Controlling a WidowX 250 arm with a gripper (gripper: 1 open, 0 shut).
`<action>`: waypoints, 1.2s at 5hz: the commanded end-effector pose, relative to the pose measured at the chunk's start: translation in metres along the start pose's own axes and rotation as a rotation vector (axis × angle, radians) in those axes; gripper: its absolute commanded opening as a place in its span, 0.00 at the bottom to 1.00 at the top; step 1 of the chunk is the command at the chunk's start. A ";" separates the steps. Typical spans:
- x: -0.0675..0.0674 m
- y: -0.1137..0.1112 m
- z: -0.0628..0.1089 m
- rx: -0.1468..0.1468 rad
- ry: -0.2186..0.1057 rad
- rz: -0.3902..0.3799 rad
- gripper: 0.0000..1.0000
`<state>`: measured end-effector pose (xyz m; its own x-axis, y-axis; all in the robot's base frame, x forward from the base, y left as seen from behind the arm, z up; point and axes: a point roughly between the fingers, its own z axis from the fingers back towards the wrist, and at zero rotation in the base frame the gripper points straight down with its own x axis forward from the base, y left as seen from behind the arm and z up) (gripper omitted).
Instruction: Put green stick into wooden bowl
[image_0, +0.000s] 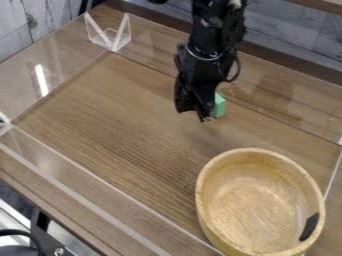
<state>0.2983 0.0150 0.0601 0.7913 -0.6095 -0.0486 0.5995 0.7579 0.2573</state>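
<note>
The green stick (215, 103) lies on the wooden table top near the back, a short bright green bar. My black gripper (197, 108) points steeply down right at it, and its fingers are in front of the stick's left end, hiding that part. Only the right end of the stick shows past the fingers. It is still down at table level. The wooden bowl (214, 172), large, round and light tan, stands at the front right with nothing in it and a small dark mark on its right rim. The gripper is well behind the bowl and to its left.
Clear acrylic walls (54, 165) ring the table top along the left and front. A small clear folded stand (107, 35) sits at the back left corner. Bare wood table surface (107, 120) stretches to the left of the gripper.
</note>
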 end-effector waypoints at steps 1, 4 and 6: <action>0.004 0.010 0.008 0.021 -0.047 0.026 0.00; 0.003 0.006 0.016 0.010 -0.087 0.041 0.00; 0.004 0.005 0.017 0.009 -0.106 0.055 0.00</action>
<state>0.2964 0.0101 0.0582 0.8035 -0.5953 0.0077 0.5779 0.7831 0.2297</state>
